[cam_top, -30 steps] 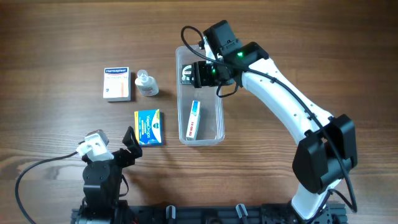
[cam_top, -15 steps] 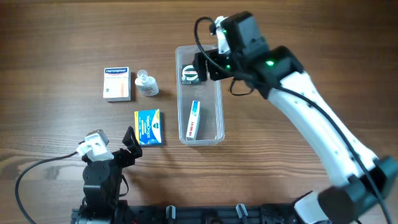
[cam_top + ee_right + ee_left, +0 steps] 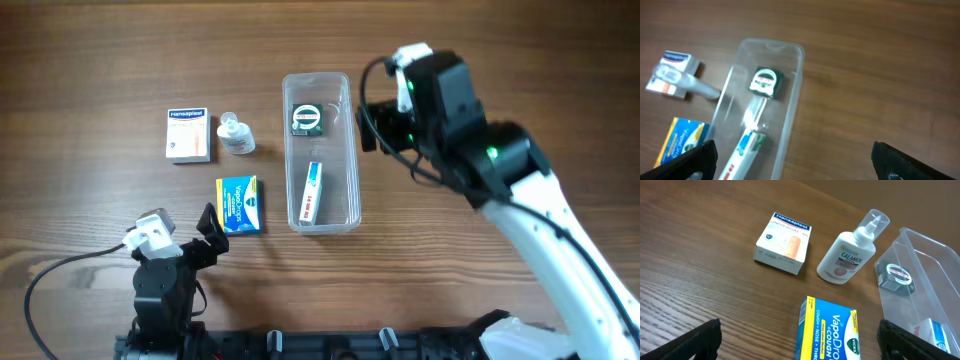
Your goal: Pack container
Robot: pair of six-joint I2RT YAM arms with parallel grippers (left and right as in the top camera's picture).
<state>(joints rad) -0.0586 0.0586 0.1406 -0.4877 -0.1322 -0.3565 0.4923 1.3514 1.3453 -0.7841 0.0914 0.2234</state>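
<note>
Container (image 3: 338, 175) (clear tub) sits free — left jaws, right jaws spread wide, empty.

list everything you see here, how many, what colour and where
container: 1, clear, middle of the table
small pack with a white label: 1, dark green, inside the container, far end
narrow box: 1, white with blue and red, inside the container, near end
Hansaplast box: 1, white with a blue band, on the table left of the container
Calamol bottle: 1, whitish with a pink label, between the Hansaplast box and the container
VapoDrops box: 1, blue and yellow, left of the container's near end
table: 1, brown wood, under everything
left gripper: 1, black, open and empty, near the VapoDrops box
right gripper: 1, black, open and empty, raised to the right of the container's far end
</note>
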